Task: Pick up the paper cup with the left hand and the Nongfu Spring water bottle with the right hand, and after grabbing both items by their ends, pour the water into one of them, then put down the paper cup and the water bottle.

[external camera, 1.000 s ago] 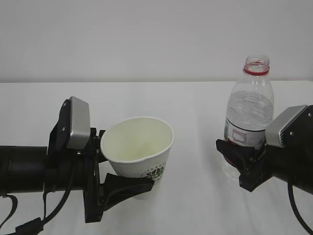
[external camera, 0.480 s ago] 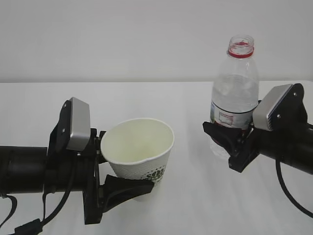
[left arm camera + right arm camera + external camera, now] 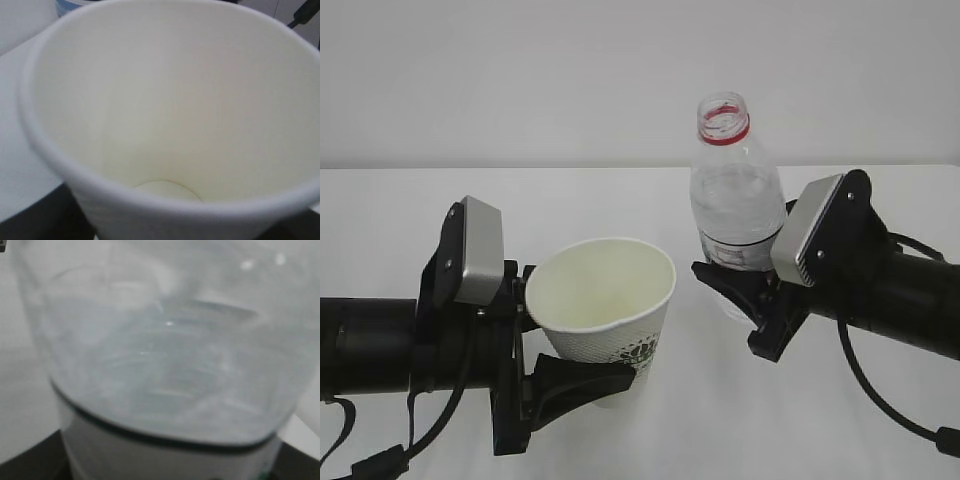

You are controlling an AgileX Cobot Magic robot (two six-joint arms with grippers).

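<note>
My left gripper is shut on the lower part of the white paper cup, which is tilted with its cream inside facing the camera. In the left wrist view the cup fills the frame and looks dry inside. My right gripper is shut on the capless Nongfu Spring water bottle near its label. The bottle is held in the air just right of the cup, leaning slightly left, mouth still up. The right wrist view shows only the clear bottle with water in it. No stream of water shows.
The white table runs under both arms, with a plain white wall behind. The right arm's black cable hangs at the lower right. Nothing else stands on the table.
My right gripper has carried the bottle up and to the left, from the right edge to just beside the cup. The left arm and cup have not moved.
</note>
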